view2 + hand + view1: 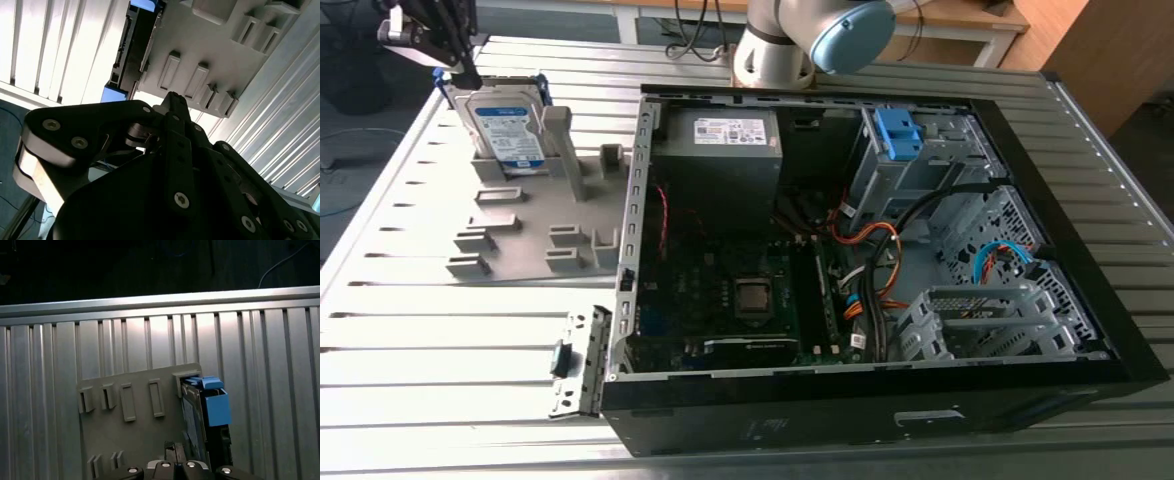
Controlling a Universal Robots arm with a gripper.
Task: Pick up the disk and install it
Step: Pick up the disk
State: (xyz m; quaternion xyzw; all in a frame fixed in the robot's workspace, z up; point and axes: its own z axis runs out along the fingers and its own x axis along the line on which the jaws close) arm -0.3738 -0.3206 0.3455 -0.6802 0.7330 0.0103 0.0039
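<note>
A: Exterior view?
B: The disk (507, 125) stands on edge in a grey moulded plastic holder (520, 230), at the far corner of the ribbed aluminium desk (400, 330), on the exterior view's left. It is a flat silver slab with a white-and-blue label and blue rails. The black hand (458, 72) is at its top edge. Shut, pinching nothing. An open black case (1107, 330) lies to the right.
A: Second wrist view?
B: The jointed hand (172, 100), matte with bolt heads, is near. Beyond it is the disk (132, 45), dark and edge-on, beside the holder (200, 40) with its slotted blocks.
A: First wrist view?
B: The disk (215, 407), boxy blue rail uppermost, sits against the holder (130, 440).
</note>
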